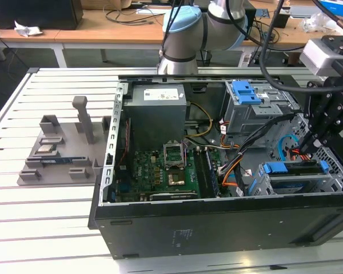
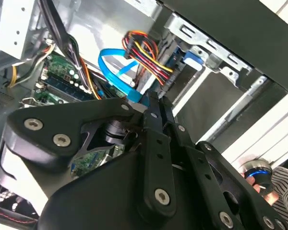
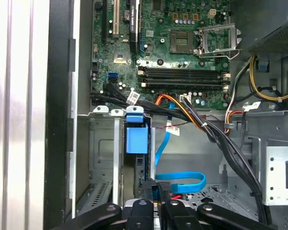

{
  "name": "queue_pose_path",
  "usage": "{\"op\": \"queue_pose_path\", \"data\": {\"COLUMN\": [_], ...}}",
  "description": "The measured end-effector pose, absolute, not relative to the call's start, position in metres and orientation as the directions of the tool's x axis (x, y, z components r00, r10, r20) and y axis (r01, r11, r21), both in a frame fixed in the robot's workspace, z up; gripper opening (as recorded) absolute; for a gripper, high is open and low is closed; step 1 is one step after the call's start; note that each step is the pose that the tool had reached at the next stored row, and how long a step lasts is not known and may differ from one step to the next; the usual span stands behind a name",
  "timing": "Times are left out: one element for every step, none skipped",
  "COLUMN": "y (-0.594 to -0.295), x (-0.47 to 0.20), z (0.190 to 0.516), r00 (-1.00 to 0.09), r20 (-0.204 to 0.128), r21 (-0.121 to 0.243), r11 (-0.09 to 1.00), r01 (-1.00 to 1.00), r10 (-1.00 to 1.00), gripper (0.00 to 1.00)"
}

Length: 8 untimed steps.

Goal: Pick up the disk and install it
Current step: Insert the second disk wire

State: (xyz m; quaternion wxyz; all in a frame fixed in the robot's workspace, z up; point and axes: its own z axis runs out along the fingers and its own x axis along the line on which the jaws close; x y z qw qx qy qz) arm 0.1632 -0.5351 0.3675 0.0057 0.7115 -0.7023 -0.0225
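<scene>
Disk on edge, lengthwise in bay

Count from us, exterior view unless noted:
- 1 arm, 1 gripper
- 1 open PC case, 1 mobo, 1 CPU socket
- 4 RAM slots in first wrist view
- 1 grey PSU box
- 2 metal drive cages: 1 far, 1 near, at exterior view's right
- 1 blue bracket atop far cage
- 1 disk, blue-framed, in near cage
- 1 blue flat cable
- 1 grey fixture plate at exterior view's left, outside the case
</scene>
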Motion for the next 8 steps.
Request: {"op": "queue_pose_path", "data": {"y": [-0.537,-0.538,-0.54,-0.541,-0.543,-0.544,-0.544,-0.545], "x": [0.163,0.163,0.163,0.163,0.163,0.163,0.163,0.163], "z": [0.366,0.365,0.363,0.362,0.359,0.357,0.356,0.354], "r00": [0.013,0.013,0.014,0.014,0.015,0.015,0.015,0.016], "r20": [-0.026,-0.029,-0.031,-0.033,-0.038,-0.047,-0.056,-0.064], "r21": [0.04,0.04,0.04,0.04,0.04,0.039,0.039,0.039], "r11": [-0.014,-0.015,-0.015,-0.015,-0.016,-0.017,-0.018,-0.018], "r01": [-0.999,-0.999,-0.999,-0.999,-0.999,-0.999,-0.999,-0.999], "r10": [-1.0,-1.0,-0.999,-0.999,-0.999,-0.999,-0.998,-0.998], "gripper": [0.16,0.16,0.16,0.16,0.16,0.16,0.16,0.16]}}
